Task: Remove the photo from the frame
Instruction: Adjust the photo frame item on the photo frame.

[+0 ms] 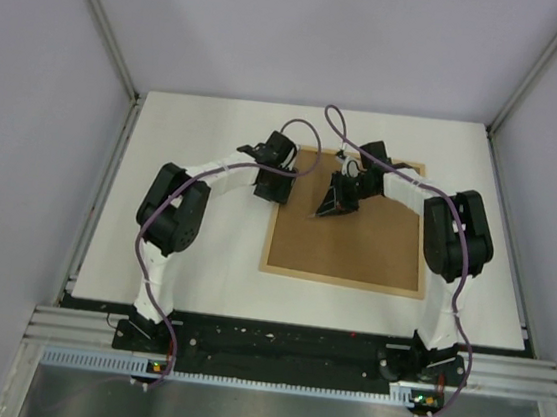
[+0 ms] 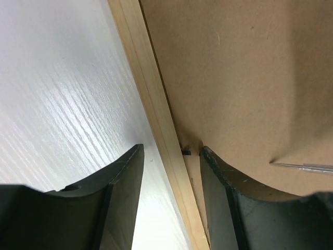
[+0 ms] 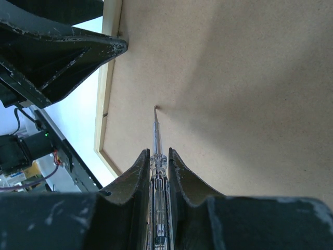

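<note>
The counter [image 1: 200,280] is white. The frame [image 1: 341,281] lies flat on it, face down, right of centre and between the two arms. The frame's thin light-wood border encloses a plain brown backing board [image 1: 355,247], which fills the whole opening.

Left arm [image 1: 172,212]: extends from the left to the frame's left border, toward the far corner. The left jaws are parted wide enough to span the border and grip nothing. They straddle the border, with one finger [image 2: 119,182] over the counter and the other finger over the backing board. A small black tab [image 2: 186,152] sits at the inner edge of the border, between the two fingertips. The views do not show whether the fingertips touch the surfaces below.

Right arm [image 1: 455,234]: extends over the far half of the frame. The right jaws are clamped on a slender tool [image 3: 155,133] with a clear handle and a thin metal shaft. The shaft projects beyond the fingertips. Its tip meets the backing board left of the board's centre, just beside the left jaws and clear of the border.
</note>
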